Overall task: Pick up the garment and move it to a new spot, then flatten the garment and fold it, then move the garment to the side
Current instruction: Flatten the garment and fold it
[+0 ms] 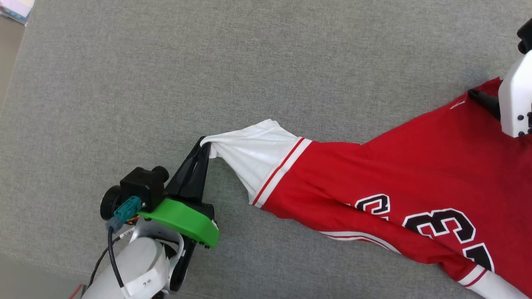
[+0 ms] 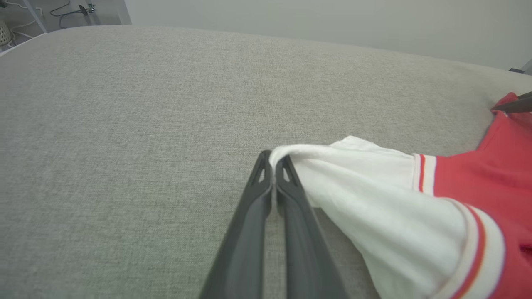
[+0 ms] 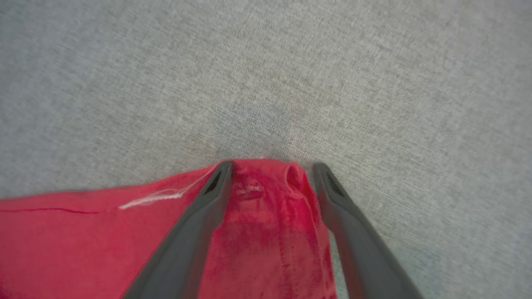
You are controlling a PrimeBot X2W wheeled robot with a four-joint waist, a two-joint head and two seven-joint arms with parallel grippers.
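The garment [image 1: 374,178] is a red jersey with white sleeves and black-and-white numbers, rumpled across the right half of the grey surface. My left gripper [image 1: 204,143] is shut on the cuff edge of the white sleeve [image 2: 374,195], which is pulled out to the left. In the left wrist view the left gripper [image 2: 273,160] pinches a small fold of white cloth. My right gripper [image 1: 478,96] is at the garment's far red corner. In the right wrist view the right gripper [image 3: 273,168] stands open, and the bunched red corner [image 3: 266,216] lies between its spread fingers.
A grey woven surface [image 1: 208,62] lies bare to the left and behind the garment. Its left edge runs near the frame's left side, where some pale items [image 1: 14,10] lie beyond the far-left corner. Cables [image 2: 62,10] and a plain wall lie beyond the far edge.
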